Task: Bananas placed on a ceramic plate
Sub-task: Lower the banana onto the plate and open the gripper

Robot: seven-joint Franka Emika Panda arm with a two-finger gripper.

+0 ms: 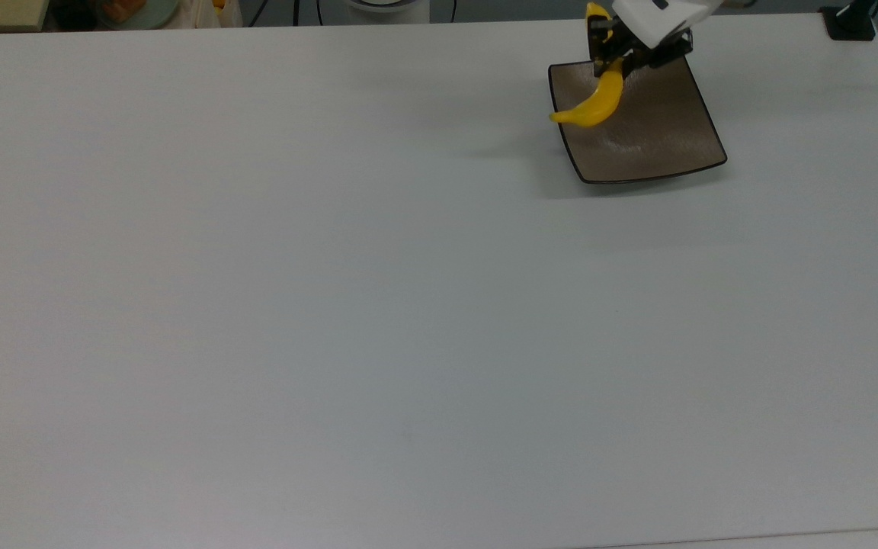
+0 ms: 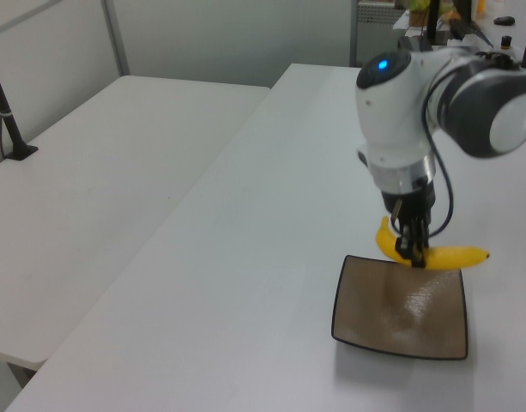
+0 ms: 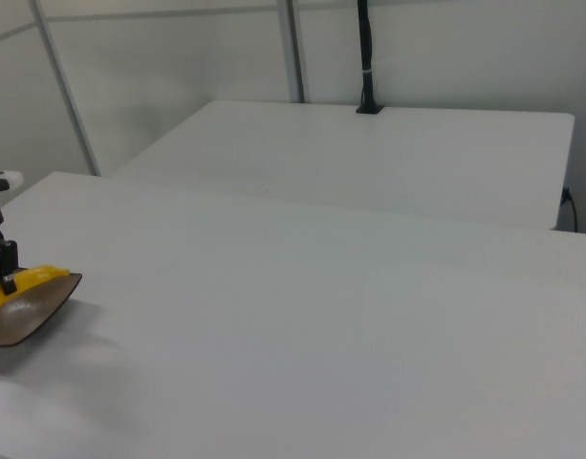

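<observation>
The gripper (image 2: 412, 251) is pinching the banana (image 1: 596, 104) near its middle, holding it in the air above the ceramic plate (image 1: 660, 145) at the far right of the bench (image 1: 332, 305) in the top view. The banana is hanging over the plate's edge, its tip jutting past the rim on the top view's left. The pickup and most of the carry look done; lowering and letting go are remaining.

White table (image 1: 332, 305), second table (image 2: 99, 189) beside — black post (image 3: 365, 57).

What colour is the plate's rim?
The plate has a thin dark, nearly black rim, clearest in the top view.
</observation>
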